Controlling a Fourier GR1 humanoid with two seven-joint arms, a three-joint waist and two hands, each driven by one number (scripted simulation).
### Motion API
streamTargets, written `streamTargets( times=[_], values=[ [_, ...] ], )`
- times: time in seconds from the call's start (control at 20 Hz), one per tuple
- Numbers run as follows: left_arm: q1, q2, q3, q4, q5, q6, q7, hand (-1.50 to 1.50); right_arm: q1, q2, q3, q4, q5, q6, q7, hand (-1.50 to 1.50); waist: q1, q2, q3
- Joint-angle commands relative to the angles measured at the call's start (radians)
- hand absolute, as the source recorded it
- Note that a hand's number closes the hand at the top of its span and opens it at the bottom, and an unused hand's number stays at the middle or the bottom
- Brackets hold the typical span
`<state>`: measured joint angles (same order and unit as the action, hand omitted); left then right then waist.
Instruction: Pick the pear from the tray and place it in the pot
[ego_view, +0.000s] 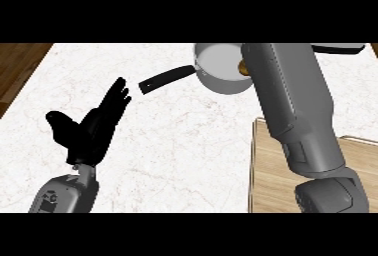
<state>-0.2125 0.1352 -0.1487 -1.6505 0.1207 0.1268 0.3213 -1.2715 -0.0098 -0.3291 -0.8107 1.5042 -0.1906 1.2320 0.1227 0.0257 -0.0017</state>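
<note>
Grey forearms come in from the lower edge of the head view, one on each side. Nearest, at lower right, the right forearm (310, 130) rises from its bulky elbow over the wooden tray (269, 185), a pale brown board lying on the right part of the counter, with its left edge running straight up the view. On the left, the left forearm (66, 192) is short in the view and ends in the left hand (92, 127), which is black, open and held up above the white marble counter (177, 150), fingers straight and pointing up and to the right, thumb spread out to the left. It holds nothing and touches nothing, well apart from the tray and from the pot.

Farther back, the right forearm stretches up across the view and covers the right side of the steel pot (218, 67), a grey saucepan with a pale inside standing near the counter's far edge. Its black handle (166, 80) sticks out down and to the left, toward the left hand's fingertips but apart from them. The right hand itself is hidden behind its own forearm, so whether its fingers are open or curled cannot be told. At the forearm's edge, inside the pot's rim, a small yellowish-brown patch shows, the pear (242, 66); most of it is covered. Dark wooden floor (18, 70) shows beyond the counter's left edge.
</note>
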Motion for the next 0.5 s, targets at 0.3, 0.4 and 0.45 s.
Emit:
streamTargets(
  times=[0.3,0.4,0.45],
  values=[
    [-0.007,-0.004,0.009,0.015,-0.006,0.012,0.003,0.0,0.02,0.009,0.065,-0.134,0.237,-0.385,0.233,-1.5,-0.025,-0.011,-0.003],
    [0.012,-0.007,0.0,0.007,-0.014,0.017,0.001,0.0,0.039,0.009,0.06,-0.174,0.286,-0.397,0.253,-1.5,-0.029,-0.018,-0.002],
    [-0.003,-0.008,0.002,0.012,-0.013,0.017,0.006,0.0,0.033,0.009,0.057,-0.184,0.295,-0.391,0.254,-1.5,-0.027,-0.018,-0.002]
  ],
)
